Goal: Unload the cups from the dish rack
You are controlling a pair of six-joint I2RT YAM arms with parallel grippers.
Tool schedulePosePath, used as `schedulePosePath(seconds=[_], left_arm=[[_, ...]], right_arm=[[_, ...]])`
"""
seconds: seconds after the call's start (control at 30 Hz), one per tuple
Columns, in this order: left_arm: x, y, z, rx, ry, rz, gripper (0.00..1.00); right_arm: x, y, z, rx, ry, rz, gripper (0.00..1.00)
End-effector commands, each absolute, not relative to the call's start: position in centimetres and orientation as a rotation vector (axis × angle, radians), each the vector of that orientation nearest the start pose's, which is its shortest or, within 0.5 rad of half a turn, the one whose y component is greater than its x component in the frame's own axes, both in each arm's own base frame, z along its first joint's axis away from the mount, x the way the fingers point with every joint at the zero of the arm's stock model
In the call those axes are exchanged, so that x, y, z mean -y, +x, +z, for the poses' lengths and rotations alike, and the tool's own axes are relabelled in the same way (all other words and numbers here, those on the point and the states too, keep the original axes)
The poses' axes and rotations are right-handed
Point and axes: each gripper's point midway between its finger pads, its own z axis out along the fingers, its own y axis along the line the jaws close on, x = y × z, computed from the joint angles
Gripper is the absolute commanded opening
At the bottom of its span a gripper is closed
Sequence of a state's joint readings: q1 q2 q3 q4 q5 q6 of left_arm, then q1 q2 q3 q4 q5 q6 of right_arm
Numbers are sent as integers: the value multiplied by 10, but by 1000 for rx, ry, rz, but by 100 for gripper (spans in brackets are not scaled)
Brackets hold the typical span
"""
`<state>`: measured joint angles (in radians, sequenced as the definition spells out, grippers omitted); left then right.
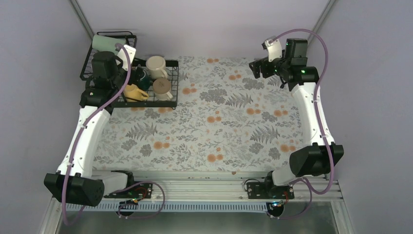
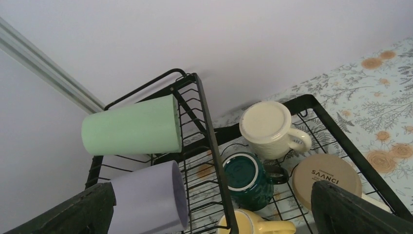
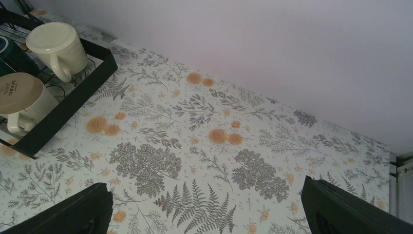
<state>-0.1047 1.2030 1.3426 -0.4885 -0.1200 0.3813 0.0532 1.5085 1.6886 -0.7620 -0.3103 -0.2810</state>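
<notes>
The black wire dish rack (image 1: 176, 83) stands at the far left of the table. A mint-green tumbler (image 1: 104, 43) lies on its side in the raised basket; in the left wrist view a lavender tumbler (image 2: 146, 200) lies below it. On the flat tray sit an upturned cream mug (image 1: 157, 66), an upturned beige mug (image 1: 162, 87), a dark teal mug (image 1: 142, 74) and a yellow mug (image 1: 134, 92). My left gripper (image 1: 127, 73) hovers over the rack, open and empty, above the teal mug (image 2: 248, 178) and yellow mug (image 2: 253, 225). My right gripper (image 1: 258, 68) is open and empty at the far right.
The floral tablecloth (image 1: 224, 122) covers the table. Grey walls close the back and sides, close behind the rack (image 2: 209, 131). The rack's right corner shows in the right wrist view (image 3: 73, 105), with the cream mug (image 3: 53, 44) and beige mug (image 3: 22, 95).
</notes>
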Motion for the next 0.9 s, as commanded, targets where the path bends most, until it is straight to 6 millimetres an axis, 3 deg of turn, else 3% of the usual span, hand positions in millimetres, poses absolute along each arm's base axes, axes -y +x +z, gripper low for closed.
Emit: schedulePosePath(seconds=[0.0,0.4,0.63,0.87], left_arm=[[12,390,393,-1845,340,340,100],[7,395,393,-1859,332,380,100],[-36,438,379,-1989,187,736,100],[-41,468,381,-2079,211,844,100]], right_arm=[[-75,431,358,-2046,-531,161,100],[-72,429,354,-2076,-515,135,100],[-63,431,357,-2115,-467,75,100],[-68,425,348,-2157,-485,100,100]])
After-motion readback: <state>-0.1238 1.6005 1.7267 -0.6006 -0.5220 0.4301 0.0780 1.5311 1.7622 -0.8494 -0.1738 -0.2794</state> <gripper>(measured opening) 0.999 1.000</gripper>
